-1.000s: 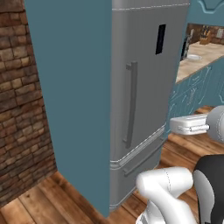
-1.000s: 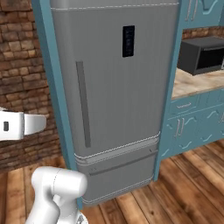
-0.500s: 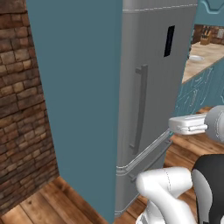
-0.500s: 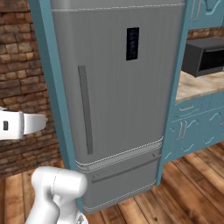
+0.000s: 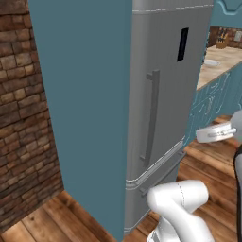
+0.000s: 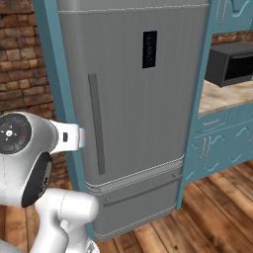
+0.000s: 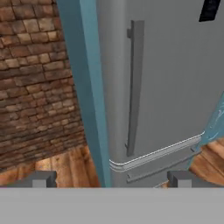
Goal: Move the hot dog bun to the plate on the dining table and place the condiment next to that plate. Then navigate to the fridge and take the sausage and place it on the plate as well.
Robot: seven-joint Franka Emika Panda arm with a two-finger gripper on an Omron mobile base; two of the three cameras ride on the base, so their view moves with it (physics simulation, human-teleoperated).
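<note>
Facing the fridge (image 6: 133,108), door shut, its long handle (image 7: 133,87) at centre frame in the hand view. Gripper (image 7: 111,179) spread wide, empty, at bottom of frame. Risk: fingers missing the narrow handle and skidding off the smooth steel door.

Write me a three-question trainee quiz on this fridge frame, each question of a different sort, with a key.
1. True or false: the fridge door is shut.
2. Multiple choice: what sits on the counter to the right of the fridge in the right base view? A) a kettle B) a microwave C) a toaster
3. Fill in: in the hand view, the fingertips of the end effector stand wide ____, with nothing between them.

Key: 1 true; 2 B; 3 apart. The long vertical handle stands off a closed door, with the drawer seam below it, and a brick wall stands left of the teal side panel.
</note>
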